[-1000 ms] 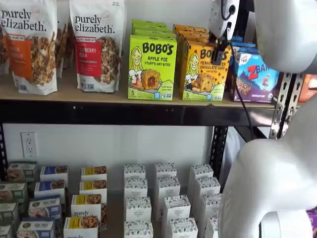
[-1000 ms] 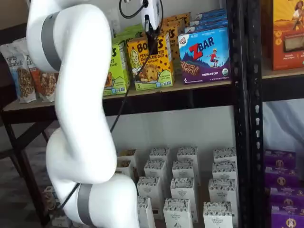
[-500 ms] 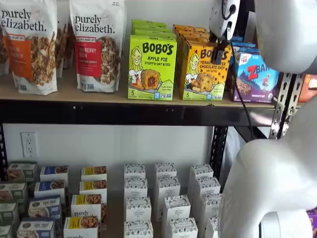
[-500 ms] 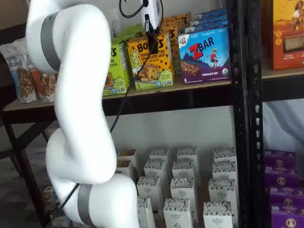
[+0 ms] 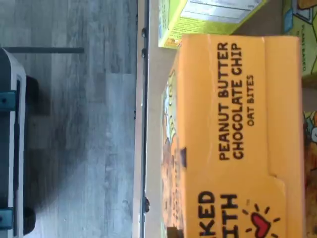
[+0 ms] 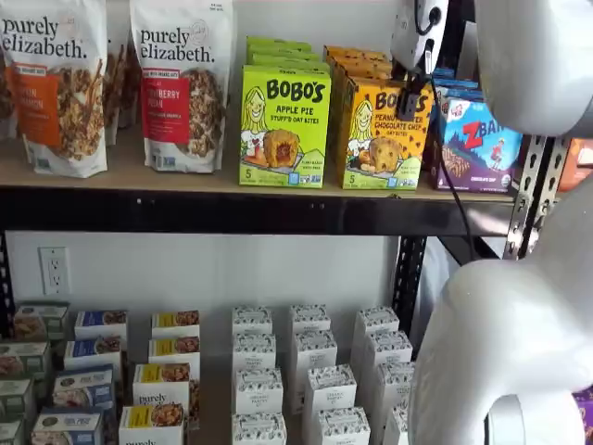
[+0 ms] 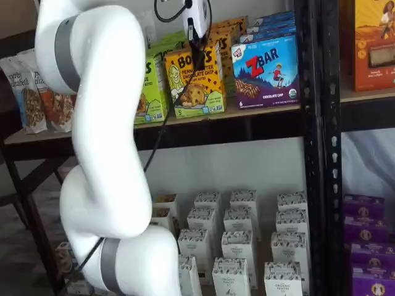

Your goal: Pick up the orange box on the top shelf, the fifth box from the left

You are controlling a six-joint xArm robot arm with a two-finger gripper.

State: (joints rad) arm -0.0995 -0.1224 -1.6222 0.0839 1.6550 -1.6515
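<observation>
The orange box (image 6: 380,139) stands upright at the front of a row of like boxes on the top shelf (image 6: 139,176), between a lime-green box and a blue box. It also shows in a shelf view (image 7: 197,89). My gripper (image 6: 409,100) hangs over its top edge; one black finger lies against the front face, also in a shelf view (image 7: 199,58). The other finger is hidden, so I cannot tell whether the grip is closed. The wrist view shows the box's top panel (image 5: 237,134) close up, reading "Peanut Butter Chocolate Chip".
A lime-green Bobo's Apple Pie box (image 6: 283,125) stands to the left and a blue ZBar box (image 6: 477,144) to the right. Granola bags (image 6: 181,83) fill the shelf's left part. Small white boxes (image 6: 310,371) stand below. My white arm (image 7: 102,154) stands before the shelves.
The orange box's left edge has shifted very slightly to the left in a shelf view. The gripper has stayed at the box's top edge.
</observation>
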